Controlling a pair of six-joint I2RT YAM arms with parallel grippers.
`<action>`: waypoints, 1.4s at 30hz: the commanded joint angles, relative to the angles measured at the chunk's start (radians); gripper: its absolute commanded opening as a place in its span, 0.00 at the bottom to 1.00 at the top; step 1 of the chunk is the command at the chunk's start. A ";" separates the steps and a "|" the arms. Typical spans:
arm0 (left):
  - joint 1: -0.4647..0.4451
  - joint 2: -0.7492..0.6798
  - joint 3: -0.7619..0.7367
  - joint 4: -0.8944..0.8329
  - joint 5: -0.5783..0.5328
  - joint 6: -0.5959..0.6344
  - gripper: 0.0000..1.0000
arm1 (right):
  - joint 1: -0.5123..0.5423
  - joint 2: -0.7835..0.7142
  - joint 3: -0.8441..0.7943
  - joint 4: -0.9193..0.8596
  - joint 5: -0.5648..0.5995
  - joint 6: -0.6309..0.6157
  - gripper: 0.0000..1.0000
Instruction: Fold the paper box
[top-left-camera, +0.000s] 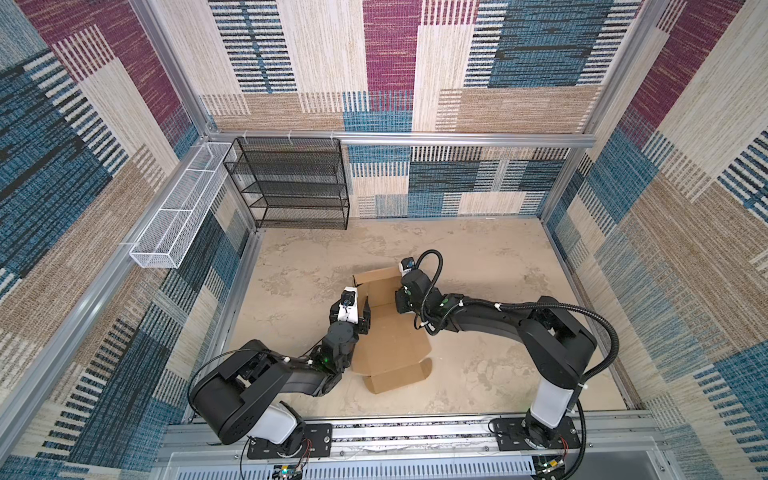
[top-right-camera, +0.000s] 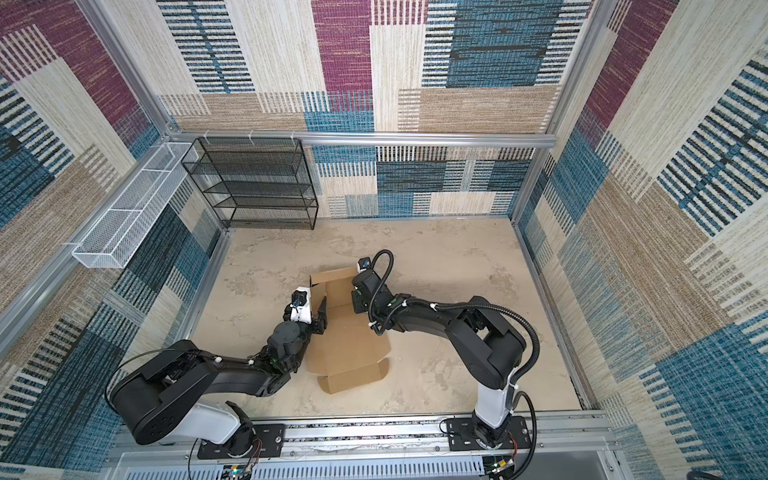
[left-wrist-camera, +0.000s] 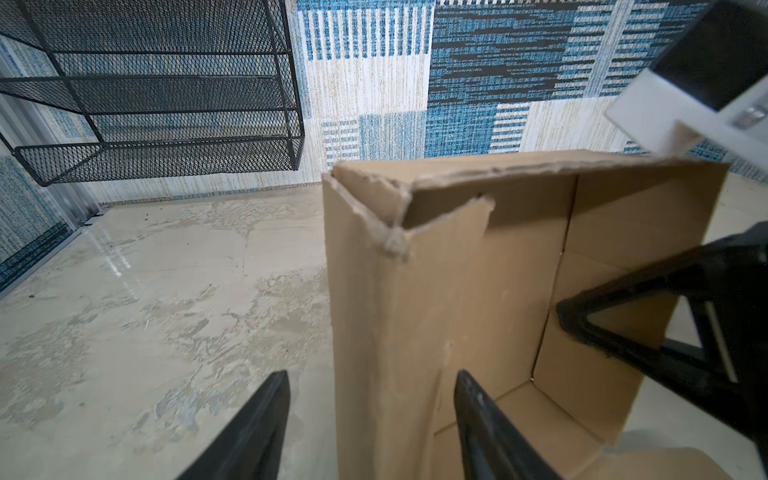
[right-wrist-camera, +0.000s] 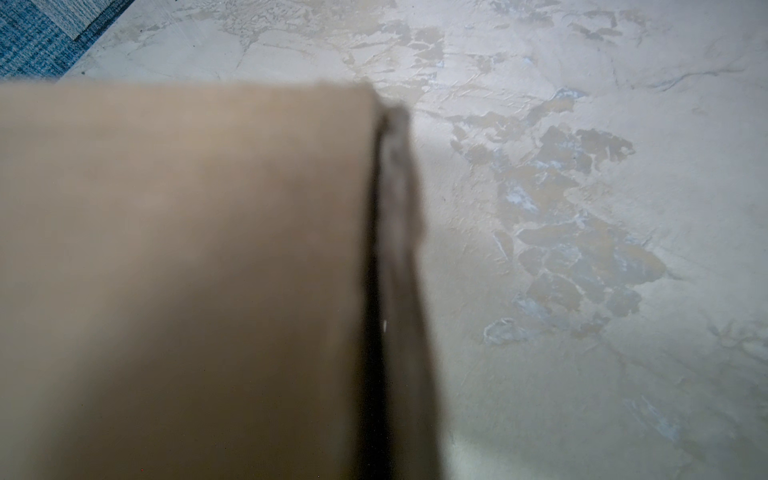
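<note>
One paper box lies in the middle of the table, half folded. My left fingers stand open astride its left wall; my right fingers are pinched shut on its back wall.

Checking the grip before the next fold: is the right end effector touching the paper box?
Touching. In the right wrist view the paper box wall hides the fingers of the shut right end effector.
</note>
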 joint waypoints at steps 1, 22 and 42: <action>0.005 -0.008 -0.001 -0.004 -0.021 0.020 0.66 | -0.001 -0.010 0.002 0.015 0.005 -0.003 0.00; 0.045 -0.068 0.039 -0.133 0.084 -0.008 0.64 | -0.001 0.004 0.033 0.014 -0.017 -0.017 0.00; 0.081 0.013 0.109 -0.177 0.025 -0.022 0.51 | -0.001 -0.016 0.013 0.020 -0.007 -0.011 0.00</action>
